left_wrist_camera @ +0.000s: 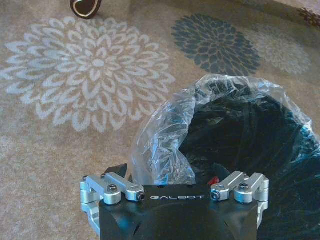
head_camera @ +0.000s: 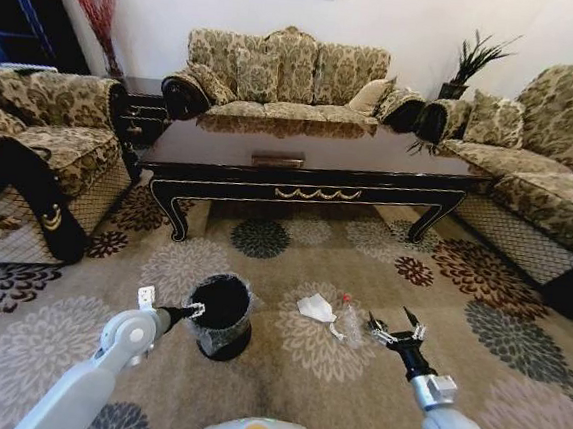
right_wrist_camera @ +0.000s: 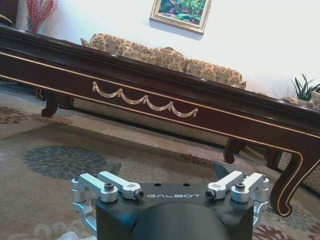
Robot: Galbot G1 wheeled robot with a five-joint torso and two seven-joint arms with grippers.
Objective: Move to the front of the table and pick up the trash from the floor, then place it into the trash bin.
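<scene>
Beige medallion floor point(head_camera: 282, 385) before the table point(head_camera: 311, 166) carries the trash point(head_camera: 316, 308) just beside the trash bin point(head_camera: 221, 314); right gripper point(head_camera: 397, 330), spread wide, should descend squarely over the white paper, while left gripper point(head_camera: 196, 311), also open, sits at the bin's rim.

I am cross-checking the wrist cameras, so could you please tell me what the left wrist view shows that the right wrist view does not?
Left wrist view alone: the trash bin, its thin plastic bag liner crumpled over the rim, directly ahead of the left tool.

Right wrist view alone: the table with its gold scroll ornament and curved legs, a sofa, a framed painting and a plant, seen past the right tool, which is open.

Both: the floor with its flower medallions.
</scene>
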